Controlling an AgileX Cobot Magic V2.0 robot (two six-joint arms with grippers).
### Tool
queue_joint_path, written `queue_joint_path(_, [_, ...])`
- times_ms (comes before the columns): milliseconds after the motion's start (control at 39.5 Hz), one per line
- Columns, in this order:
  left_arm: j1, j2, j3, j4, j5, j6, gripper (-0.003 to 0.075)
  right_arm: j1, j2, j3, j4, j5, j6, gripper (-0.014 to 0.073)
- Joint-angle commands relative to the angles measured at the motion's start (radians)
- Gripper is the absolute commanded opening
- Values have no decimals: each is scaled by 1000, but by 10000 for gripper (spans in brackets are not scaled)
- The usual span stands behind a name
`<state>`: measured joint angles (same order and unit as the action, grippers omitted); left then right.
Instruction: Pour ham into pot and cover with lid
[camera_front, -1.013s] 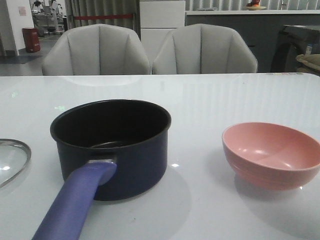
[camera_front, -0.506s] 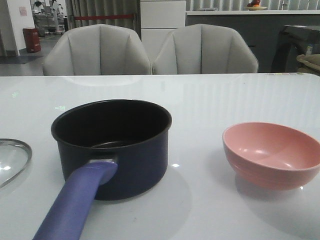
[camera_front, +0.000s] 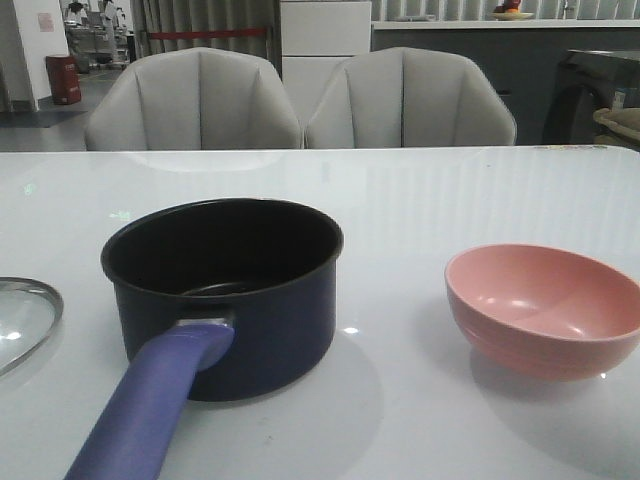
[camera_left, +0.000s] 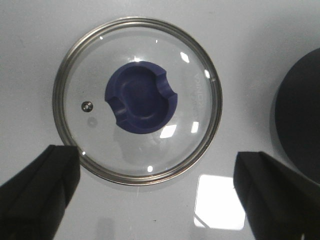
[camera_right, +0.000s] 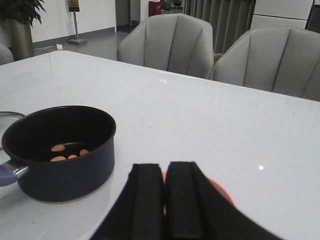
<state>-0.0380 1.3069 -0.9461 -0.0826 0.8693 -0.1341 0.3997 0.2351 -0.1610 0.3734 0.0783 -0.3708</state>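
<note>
Covering is the step in hand: the left gripper, fingers spread, hangs over the round clear glass lid lying on the white tabletop at the pot's nine o'clock. Its next move should be pinching the blue knob. Orange-pink ham slices sit inside the dark navy saucepan, the pink bowl at three o'clock looks empty, and the right gripper has its fingers pressed together.

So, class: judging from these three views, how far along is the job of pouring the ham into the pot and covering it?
Done: the ham lies inside the pot, and the pink bowl sits empty. In hand: the open left gripper hangs above the lid, which lies flat on the table beside the pot. Left: grasping the lid and covering the pot. The right gripper is shut, holding nothing.
</note>
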Motion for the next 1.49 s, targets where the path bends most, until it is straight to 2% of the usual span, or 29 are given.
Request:
queue_joint_path(0, [4,69,-90,-12,16,8,660,0,5,-27,6,-78,-10,149])
queue_joint_path(557, [4,380,-281,-27,175,8,660,0,5,-27,6,-78,-10,149])
queue_joint_path(1013, [52,433,-304,-27,194,-12,660,0,5,-27,6,-78,-10,149])
queue_joint_path(1165, [52,463,-304,-63,194,32,660,0,5,-27,6,-78,-10,149])
queue_joint_path(1468, [52,514,-304,-65,190,34,659,0,5,-27,6,-78,-10,149])
